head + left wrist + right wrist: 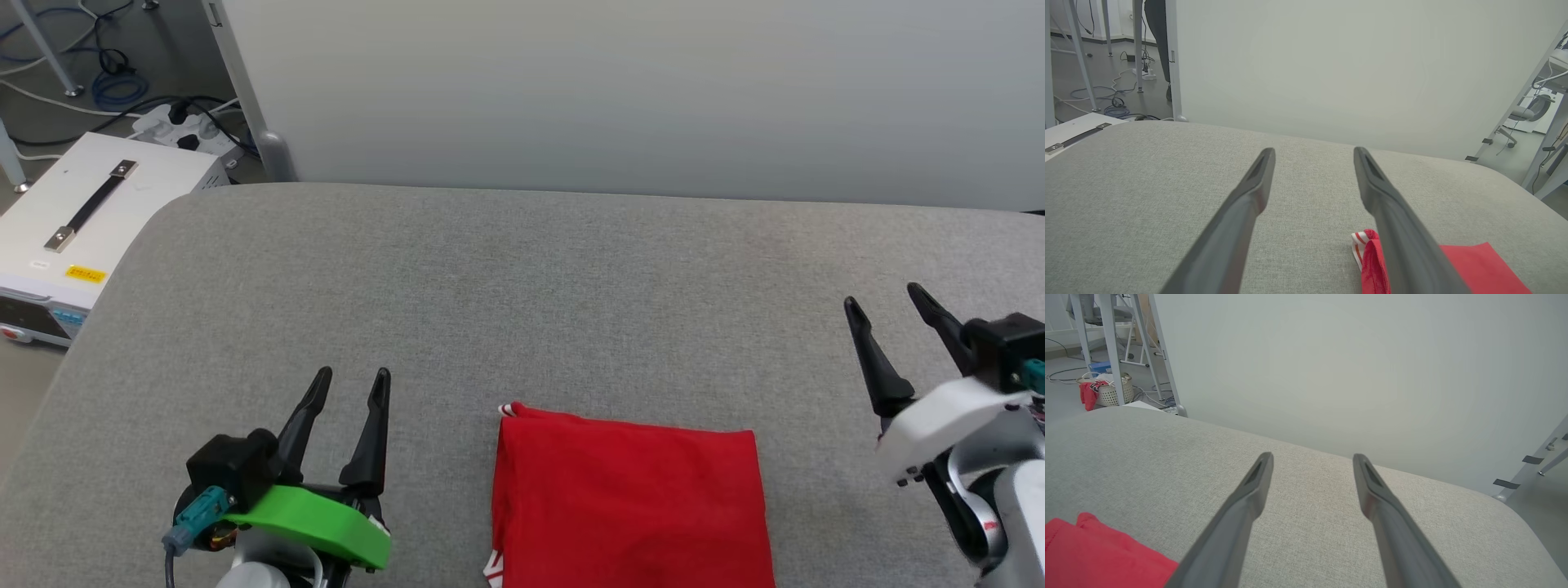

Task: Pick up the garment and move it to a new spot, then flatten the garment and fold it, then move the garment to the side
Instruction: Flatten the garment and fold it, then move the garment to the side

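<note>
Green-bracketed and low at 7 o'clock in the head view, the left end effector (354, 373) hangs over the counter (522, 286), a wide surface covered in grey woven fabric with rounded corners. A pale partition (653, 90) stands along the counter's far edge at 12 o'clock. At 10 o'clock, off the counter, a white box (90, 220) with a black strap handle and a yellow label sits on the floor. Beyond it lie a power strip (184, 126) and coiled blue cable (118, 86). The right wrist view shows a pale basket (1112, 392) holding red cloth on the floor at 10 o'clock.

Both end effectors are released, fingers spread wide with nothing between them. The left one (1314, 150) points toward 12 o'clock. The right end effector (883, 295), at 3 o'clock, tilts toward 11 o'clock. Neither touches the cloth.

The garment (629, 498) lies at 6 o'clock between them, about midway, folded into a flat red rectangle. Its far edge runs from 9 to 3 o'clock, parallel with the partition. Red-and-white striped trim (508, 408) peeks from its far left corner. The picture's bottom edge cuts off its near part, so its long axis cannot be told.
</note>
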Robot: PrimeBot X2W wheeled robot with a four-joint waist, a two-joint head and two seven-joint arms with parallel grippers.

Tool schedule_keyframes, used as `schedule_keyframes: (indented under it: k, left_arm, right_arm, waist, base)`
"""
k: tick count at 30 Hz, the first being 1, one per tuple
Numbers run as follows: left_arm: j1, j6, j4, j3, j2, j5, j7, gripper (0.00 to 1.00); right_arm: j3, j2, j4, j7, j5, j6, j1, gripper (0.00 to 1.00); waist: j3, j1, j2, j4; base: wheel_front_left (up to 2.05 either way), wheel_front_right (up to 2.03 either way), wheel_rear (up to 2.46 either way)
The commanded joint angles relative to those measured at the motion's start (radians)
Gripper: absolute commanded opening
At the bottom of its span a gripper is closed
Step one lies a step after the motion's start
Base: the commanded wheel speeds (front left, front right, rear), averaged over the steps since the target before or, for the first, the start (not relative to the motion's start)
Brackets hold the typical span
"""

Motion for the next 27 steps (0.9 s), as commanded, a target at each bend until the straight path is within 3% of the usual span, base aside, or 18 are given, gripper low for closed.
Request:
schedule_keyframes:
  k: [1,12,27]
  left_arm:
    - [0.016,-0.008,-0.014,0.014,-0.017,0.011,-0.006,1.00]
    - [0.050,-0.043,-0.042,0.057,-0.055,0.113,-0.006,1.00]
    - [0.056,-0.069,-0.012,0.084,-0.088,0.190,-0.006,1.00]
  right_arm:
    - [-0.021,0.005,-0.028,-0.019,-0.002,-0.001,0.036,1.00]
    - [-0.144,0.133,-0.234,-0.109,-0.037,-0.001,0.267,1.00]
    - [-0.145,0.181,-0.240,-0.092,-0.040,-0.001,0.313,1.00]
  waist:
    - [0.002,0.0000,-0.0001,-0.003]
    - [0.001,0.0000,-0.0001,0.004]
    - [-0.001,0.0000,-0.0001,0.016]
  base:
    - [0.00,0.00,0.00]
    - [0.00,0.00,0.00]
    - [0.00,0.00,0.00]
